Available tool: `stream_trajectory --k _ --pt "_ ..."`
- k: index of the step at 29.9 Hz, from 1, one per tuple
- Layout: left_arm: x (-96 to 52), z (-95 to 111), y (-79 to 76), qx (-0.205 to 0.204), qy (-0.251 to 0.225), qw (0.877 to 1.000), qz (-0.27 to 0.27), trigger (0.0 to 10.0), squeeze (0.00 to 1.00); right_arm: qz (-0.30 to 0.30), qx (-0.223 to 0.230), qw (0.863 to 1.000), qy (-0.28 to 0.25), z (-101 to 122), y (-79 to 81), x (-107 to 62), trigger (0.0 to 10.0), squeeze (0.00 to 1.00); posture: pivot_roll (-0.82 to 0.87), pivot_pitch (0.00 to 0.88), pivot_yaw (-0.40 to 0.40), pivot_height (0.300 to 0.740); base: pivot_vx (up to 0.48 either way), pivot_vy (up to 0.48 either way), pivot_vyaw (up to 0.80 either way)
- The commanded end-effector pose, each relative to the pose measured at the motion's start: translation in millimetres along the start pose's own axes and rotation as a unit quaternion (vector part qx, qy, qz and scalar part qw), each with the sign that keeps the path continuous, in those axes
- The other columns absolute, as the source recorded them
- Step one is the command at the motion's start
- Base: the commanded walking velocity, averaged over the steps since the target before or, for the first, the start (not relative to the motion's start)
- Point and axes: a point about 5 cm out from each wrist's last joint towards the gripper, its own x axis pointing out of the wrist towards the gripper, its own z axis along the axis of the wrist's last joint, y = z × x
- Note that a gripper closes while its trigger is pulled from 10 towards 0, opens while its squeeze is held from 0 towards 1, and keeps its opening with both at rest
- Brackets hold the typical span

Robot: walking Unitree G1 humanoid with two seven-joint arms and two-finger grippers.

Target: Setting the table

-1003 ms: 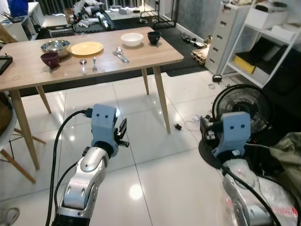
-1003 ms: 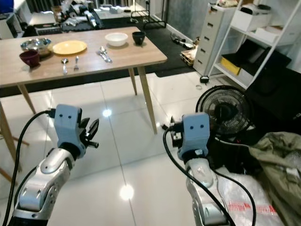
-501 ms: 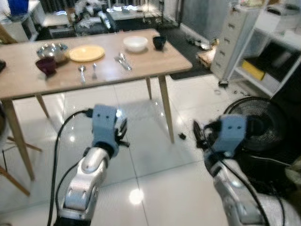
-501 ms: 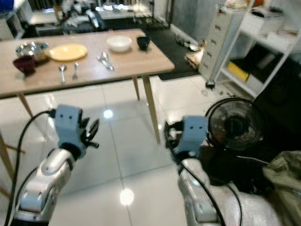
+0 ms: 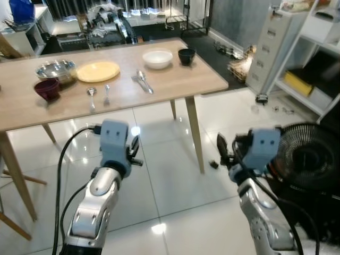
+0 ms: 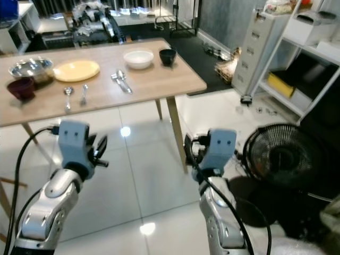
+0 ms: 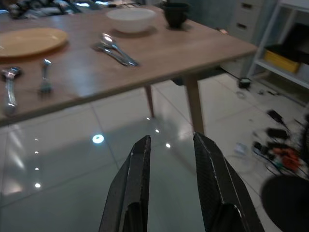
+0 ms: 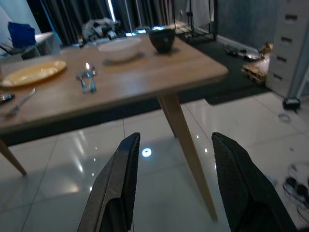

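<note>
Ahead on the wooden table [image 5: 175, 79], yellow plate [image 5: 98, 70] (cutlery beside); both grippers' fingers spread, empty.

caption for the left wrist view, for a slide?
Left gripper, fingers open, held above the tiled floor short of the wooden table set with yellow plate, white bowl, dark cup and cutlery.

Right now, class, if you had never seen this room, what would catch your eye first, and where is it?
The wooden table ahead, carrying a yellow plate, a steel bowl, a maroon bowl, a white bowl, a dark cup and cutlery. Nearer, both grippers hang open above the glossy floor: left gripper, right gripper. A black fan stands at the right.
</note>
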Motion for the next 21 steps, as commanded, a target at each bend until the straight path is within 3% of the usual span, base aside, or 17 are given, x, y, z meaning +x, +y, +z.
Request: stream_trajectory --k 1,17,21 --pt "-2.8 -4.6 7.3 0.005 0.008 1.0 0.013 10.0 0.0 0.006 0.011 1.0 0.009 -4.2 4.7 -2.4 10.0 0.0 0.06 0.111 0.096 0.74 0.48 0.0 0.0" --pt "-2.4 -3.6 7.8 0.004 0.006 1.0 0.014 10.0 0.0 0.001 0.02 1.0 0.01 -3.3 3.3 -1.5 10.0 0.0 0.06 0.111 0.095 0.74 0.48 0.0 0.0" --pt "-2.6 -3.3 7.7 0.004 0.006 1.0 0.014 10.0 0.0 0.003 0.022 1.0 0.01 -2.8 3.7 -1.4 10.0 0.0 0.06 0.112 0.095 0.74 0.48 0.0 0.59"
